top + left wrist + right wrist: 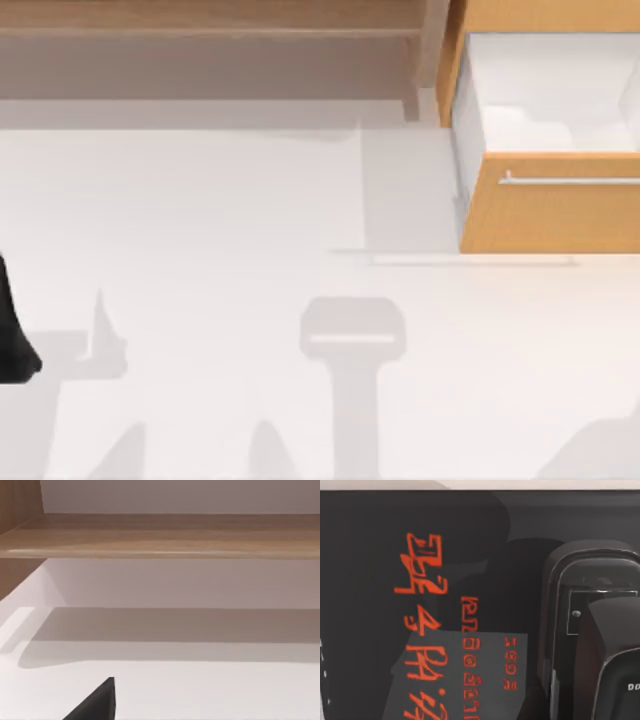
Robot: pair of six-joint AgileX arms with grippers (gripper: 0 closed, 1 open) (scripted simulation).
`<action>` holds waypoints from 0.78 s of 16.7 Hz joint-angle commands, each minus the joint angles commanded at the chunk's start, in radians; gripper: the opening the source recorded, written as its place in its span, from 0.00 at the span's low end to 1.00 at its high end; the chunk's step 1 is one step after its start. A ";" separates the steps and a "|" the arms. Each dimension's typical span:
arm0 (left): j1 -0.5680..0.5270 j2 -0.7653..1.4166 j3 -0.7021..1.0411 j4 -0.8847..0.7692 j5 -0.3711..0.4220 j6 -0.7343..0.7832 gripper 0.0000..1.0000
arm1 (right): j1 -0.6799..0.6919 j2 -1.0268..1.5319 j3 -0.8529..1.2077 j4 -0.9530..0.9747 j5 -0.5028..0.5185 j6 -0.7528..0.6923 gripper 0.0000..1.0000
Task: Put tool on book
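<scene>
From above, the pale white worktop lay broad and bare, crossed by soft grey shadows along its near edge. At the upper right, an orange wooden drawer stood pulled open, its white interior exposed and a slim silver bar handle running across its front. A long light-brown wooden shelf spanned the far edge. A black part of the left arm jutted in at the left edge.

Matt white table, wood-grain orange drawer front, metal handle, matt black book, red print.
</scene>
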 joint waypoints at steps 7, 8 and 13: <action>0.000 0.000 0.000 0.000 0.000 0.000 1.00 | 0.000 0.000 0.000 0.000 0.000 0.000 0.38; 0.000 0.000 0.000 0.000 0.000 0.000 1.00 | 0.000 0.000 0.000 0.000 0.000 0.000 0.45; 0.000 0.000 0.000 0.000 0.000 0.000 1.00 | 0.000 0.000 0.000 0.000 0.000 0.000 0.83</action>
